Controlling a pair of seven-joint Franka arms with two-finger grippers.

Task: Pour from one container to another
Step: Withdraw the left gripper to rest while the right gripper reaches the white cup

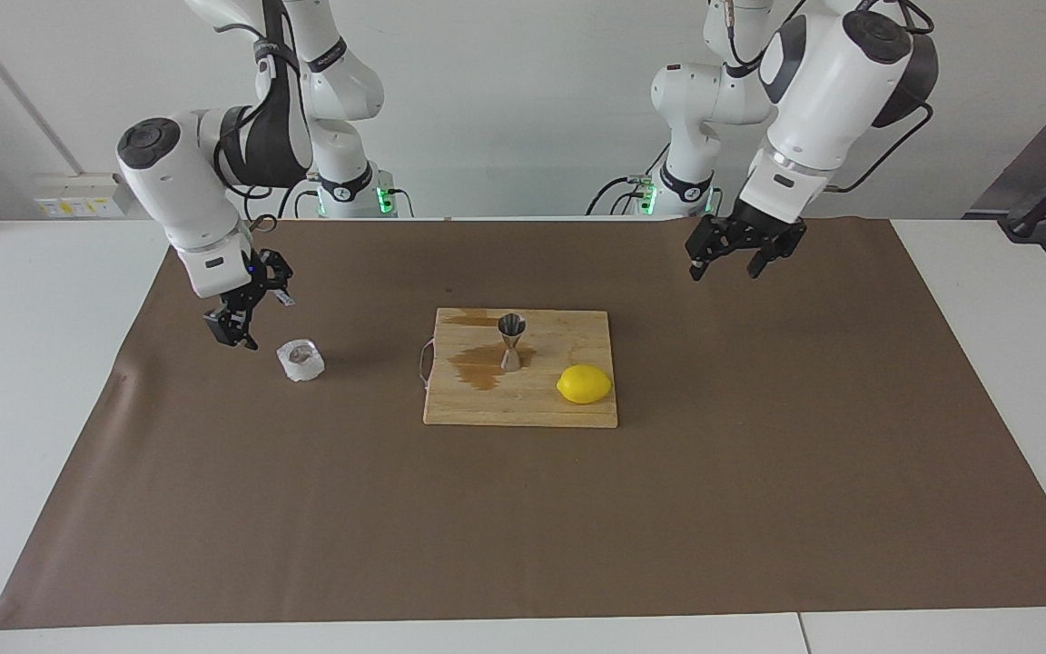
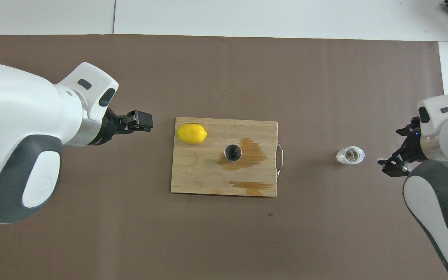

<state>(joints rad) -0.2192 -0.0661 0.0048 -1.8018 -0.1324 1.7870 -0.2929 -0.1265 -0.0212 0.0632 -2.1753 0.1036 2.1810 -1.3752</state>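
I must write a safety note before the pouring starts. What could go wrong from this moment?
1. The crinkled cup looks thin; the open right gripper beside it may crush or tip it.
2. The jigger is narrow and stands by a brown stain on the cutting board; it may topple.

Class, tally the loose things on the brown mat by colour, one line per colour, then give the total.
Yellow: 1, the oval lemon
Silver: 1, the hourglass steel jigger
Whitish: 1, the crinkled translucent cup
Light wood: 1, the rectangular cutting board
Total: 4
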